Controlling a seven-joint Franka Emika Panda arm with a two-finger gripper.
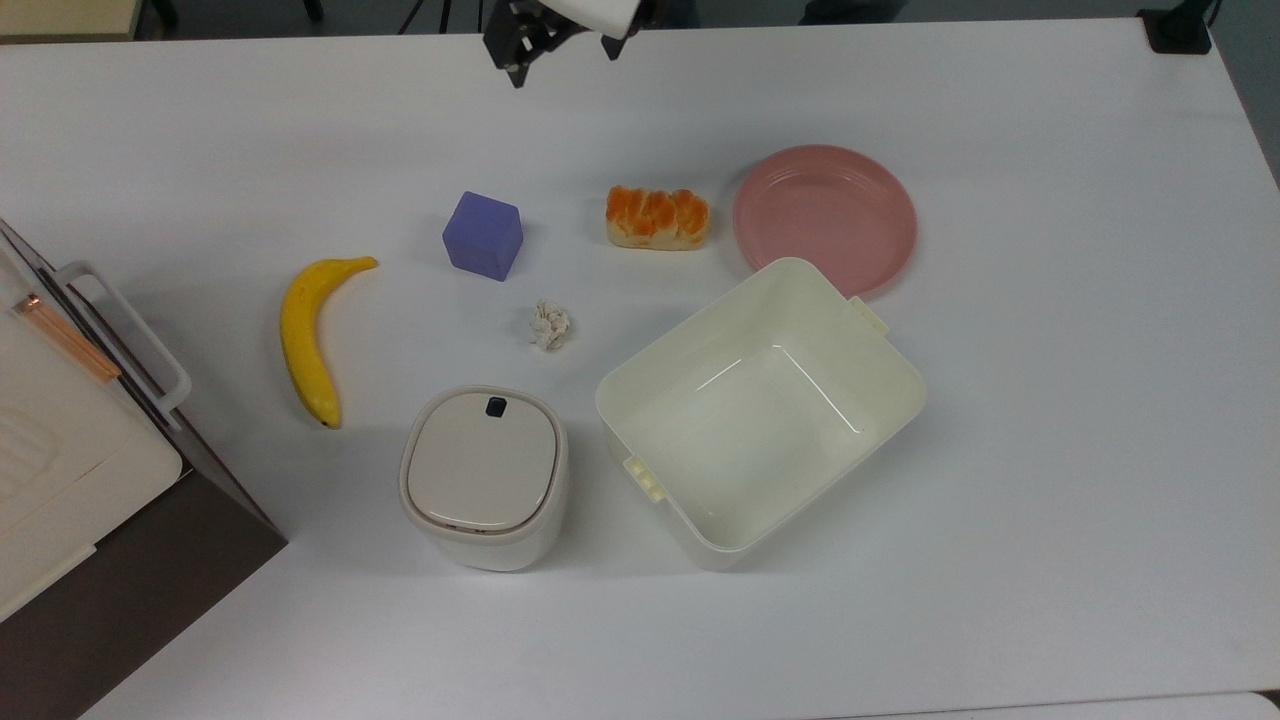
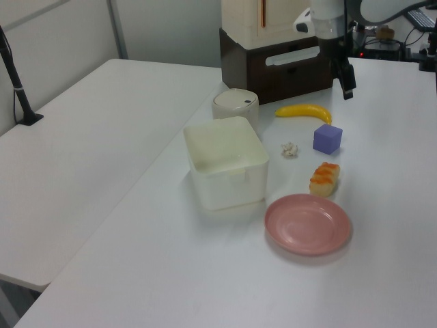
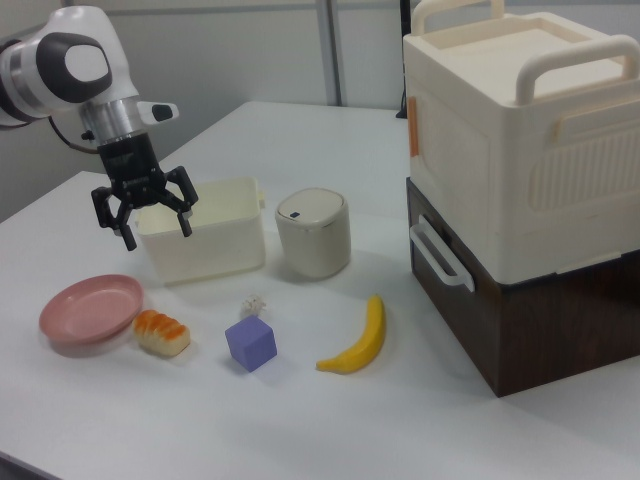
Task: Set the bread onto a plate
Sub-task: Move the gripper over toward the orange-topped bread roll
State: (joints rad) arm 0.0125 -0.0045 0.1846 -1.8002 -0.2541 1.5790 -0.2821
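Note:
The bread point(image 1: 657, 217), a small loaf with an orange-brown segmented top, lies on the white table just left of the pink plate point(image 1: 825, 218) in the top view, with a small gap between them. The plate is bare. My gripper point(image 1: 563, 65) hangs open above the table's far edge, well short of the bread and a little to the top view's left of it. In the right view the gripper point(image 3: 157, 228) hovers with fingers spread, above and behind the bread point(image 3: 162, 332) and plate point(image 3: 90, 308). In the left view the gripper point(image 2: 345, 85) hangs beyond the bread point(image 2: 324, 179) and plate point(image 2: 308, 223).
A large cream tub point(image 1: 905, 400) stands beside the plate, its corner overlapping the plate's rim in the top view. A purple cube point(image 1: 483, 235), a crumpled paper ball point(image 1: 549, 325), a banana point(image 1: 305, 340) and a lidded bin point(image 1: 484, 475) lie to the top view's left. A brown-and-cream cabinet point(image 1: 60, 480) fills the left corner.

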